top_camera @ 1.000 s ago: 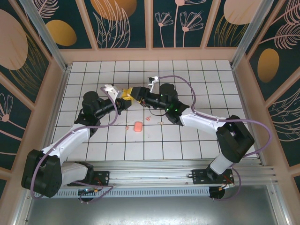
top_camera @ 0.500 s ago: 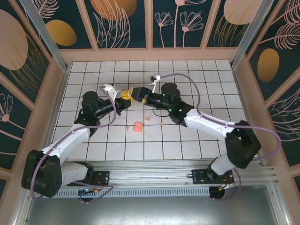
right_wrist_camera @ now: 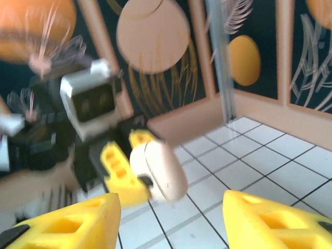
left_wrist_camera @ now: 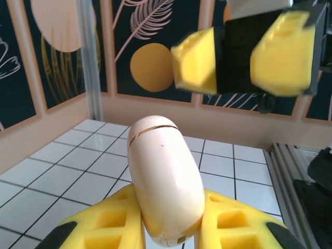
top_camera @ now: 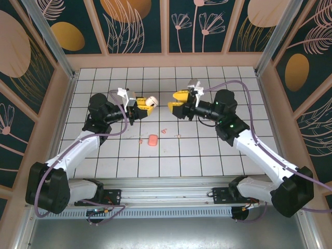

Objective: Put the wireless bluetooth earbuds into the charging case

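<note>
My left gripper (top_camera: 141, 104) is shut on the charging case (top_camera: 151, 101), a cream oval shell with a thin gold seam, held above the tiles. In the left wrist view the charging case (left_wrist_camera: 163, 176) stands upright between the yellow fingers (left_wrist_camera: 104, 223), lid closed. My right gripper (top_camera: 176, 102) faces it from the right, a short gap away, open with nothing between its fingers. It appears blurred as the right gripper (left_wrist_camera: 233, 49) in the left wrist view. The right wrist view shows the case (right_wrist_camera: 161, 168) ahead. Tiny pink earbuds (top_camera: 164, 131) (top_camera: 178, 136) (top_camera: 140, 138) lie on the tiles.
A salmon-pink rounded-square box (top_camera: 152, 140) lies on the white tiled floor (top_camera: 207, 155) below the two grippers, among the pink bits. Low peach walls (top_camera: 166, 60) with dark patterned panels enclose the floor. A metal rail (top_camera: 171, 189) runs along the near edge.
My right gripper has pulled back to the right, away from the case, and its arm has swung outward. The left gripper keeps the case and has shifted slightly up and right.
</note>
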You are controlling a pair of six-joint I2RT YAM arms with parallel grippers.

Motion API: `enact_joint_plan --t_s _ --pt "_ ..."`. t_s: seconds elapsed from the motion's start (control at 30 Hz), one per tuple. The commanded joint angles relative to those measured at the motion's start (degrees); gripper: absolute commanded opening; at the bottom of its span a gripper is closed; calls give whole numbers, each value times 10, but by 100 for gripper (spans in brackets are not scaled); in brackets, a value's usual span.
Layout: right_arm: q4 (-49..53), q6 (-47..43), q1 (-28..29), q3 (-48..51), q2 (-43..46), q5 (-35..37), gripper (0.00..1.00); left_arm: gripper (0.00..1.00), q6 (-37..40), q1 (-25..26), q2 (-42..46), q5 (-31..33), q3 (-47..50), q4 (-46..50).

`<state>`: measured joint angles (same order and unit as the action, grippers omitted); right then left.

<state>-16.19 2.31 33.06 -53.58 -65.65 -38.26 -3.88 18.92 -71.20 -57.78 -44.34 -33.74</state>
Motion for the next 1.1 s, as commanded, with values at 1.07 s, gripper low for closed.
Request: enact_joint_plan --t_s 1.07 --pt "387 -355 11 -239 -144 -146 17 56 196 29 18 -16 -59 202"
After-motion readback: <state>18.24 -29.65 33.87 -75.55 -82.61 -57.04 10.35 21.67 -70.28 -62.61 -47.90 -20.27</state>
